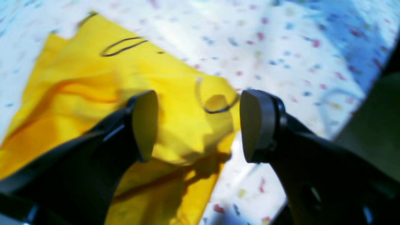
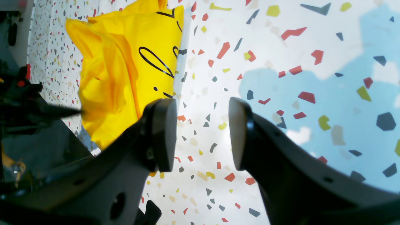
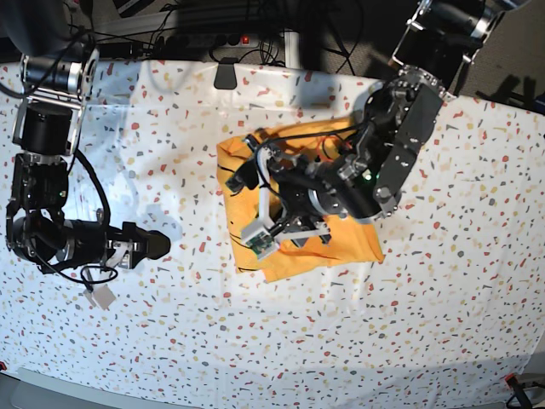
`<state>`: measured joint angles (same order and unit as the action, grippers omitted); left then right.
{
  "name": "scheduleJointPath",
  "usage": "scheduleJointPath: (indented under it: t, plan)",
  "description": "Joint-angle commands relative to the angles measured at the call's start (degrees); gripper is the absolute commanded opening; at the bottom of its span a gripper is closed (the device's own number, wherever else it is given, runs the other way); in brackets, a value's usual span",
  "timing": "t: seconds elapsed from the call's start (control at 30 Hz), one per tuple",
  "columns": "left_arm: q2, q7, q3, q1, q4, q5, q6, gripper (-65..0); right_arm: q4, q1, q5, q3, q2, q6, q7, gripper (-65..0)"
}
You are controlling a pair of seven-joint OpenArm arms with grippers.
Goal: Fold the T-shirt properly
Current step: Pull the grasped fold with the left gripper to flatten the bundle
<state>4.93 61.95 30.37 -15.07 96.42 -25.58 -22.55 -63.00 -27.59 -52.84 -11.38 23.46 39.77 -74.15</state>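
I see the T-shirt (image 3: 298,204) lying bunched up near the middle of the table (image 3: 460,324), on the speckled cloth (image 2: 281,93). My left tool (image 1: 198,125) hangs right over the T-shirt with its two pads spread apart and nothing between them. My right tool (image 2: 201,134) is away from the T-shirt, over bare speckled cloth. Its pads are spread apart too, and it holds nothing.

Soft matt cloth T-shirt (image 2: 125,68) on smooth speckled tablecloth (image 2: 281,93).
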Motion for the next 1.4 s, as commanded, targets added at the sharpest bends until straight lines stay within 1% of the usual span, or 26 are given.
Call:
scheduleJointPath:
  t: [0.0, 0.1, 0.17, 0.3, 0.37, 0.43, 0.5, 0.53, 0.57, 0.67, 0.77, 0.93, 1.0, 1.1, 1.13, 1.37]
  plan:
    - [-0.28, -0.85, -0.26, -1.29, 1.07, -1.31, -0.24, -25.1, -0.98, -1.77, -1.38, -0.35, 0.81, 0.23, 0.92, -39.2]
    - [-0.26, -0.87, -0.33, -2.05, 1.07, 0.11, -0.22, -25.1, -0.98, -1.77, -1.36, -0.35, 0.83, 0.23, 0.92, -39.2]
    - [-0.26, 0.15, -0.33, -3.67, 1.11, 3.37, -0.2, -25.1, -0.98, -1.75, -1.36, -0.33, 0.81, 0.23, 0.9, -39.2]
    - [-0.24, 5.4, -0.33, -8.5, 2.25, 9.25, -0.2, -25.1, -0.98, -1.75, -1.33, -0.35, 0.83, 0.23, 0.9, -39.2]
    - [0.28, 4.61, -0.33, -10.64, 2.71, 12.98, 0.09, -25.1, -0.98, -1.75, -1.33, -0.35, 0.83, 0.23, 0.9, -39.2]
    - [1.6, 1.77, -0.33, -11.82, 2.69, 16.81, 2.27, -25.1, -0.98, -1.75, -1.27, -0.35, 0.83, 0.23, 0.85, -39.2]
    - [3.3, -1.11, -0.31, -11.87, 2.67, 19.93, 5.68, -25.1, -0.98, -1.75, -1.16, -0.35, 0.83, 0.23, 0.85, -39.2]
    - [4.09, -1.77, -0.31, -11.54, 2.56, 20.2, 7.26, -25.1, -0.98, -1.75, -1.18, -0.35, 0.83, 0.23, 0.85, -39.2]
    - [4.87, -2.03, -0.31, -11.06, 2.56, 19.96, 8.13, -25.1, -0.98, -1.75, -1.2, -0.35, 0.81, 0.23, 0.85, -39.2]
    - [6.1, -2.08, -0.31, -8.87, 2.56, 18.14, 9.55, -25.5, -0.98, -1.75, -1.18, -0.33, 0.79, 0.23, 0.87, -39.2]
    - [6.25, -2.36, -0.31, -6.21, 2.56, 17.92, 9.53, -25.5, -0.98, -1.75, -1.38, -0.33, 0.79, 0.23, 0.85, -39.2]
    - [6.23, -7.89, -0.31, -1.16, 2.51, 18.1, 9.55, -25.5, -0.98, -1.75, -1.33, -0.33, 0.81, 0.23, 0.61, -39.2]
    - [6.23, -8.96, -0.31, -0.24, 2.45, 19.87, 10.05, -25.5, -0.98, -1.75, -1.36, -0.35, 0.81, 0.23, 0.61, -39.2]
    - [6.23, -9.94, -0.31, -0.5, 1.68, 24.72, 14.12, -25.5, -0.98, -1.75, -1.38, -0.35, 0.81, 0.23, 0.61, -39.2]
    - [6.25, -9.99, -0.31, -0.68, 1.16, 25.2, 14.84, -25.5, -0.98, -1.75, -1.4, -0.35, 0.81, 0.23, 0.61, -39.2]
    - [6.19, -9.99, -0.31, -1.14, -5.11, 22.05, 15.1, -25.5, -0.98, -1.75, -1.38, -0.33, 0.81, 0.23, 0.66, -39.2]
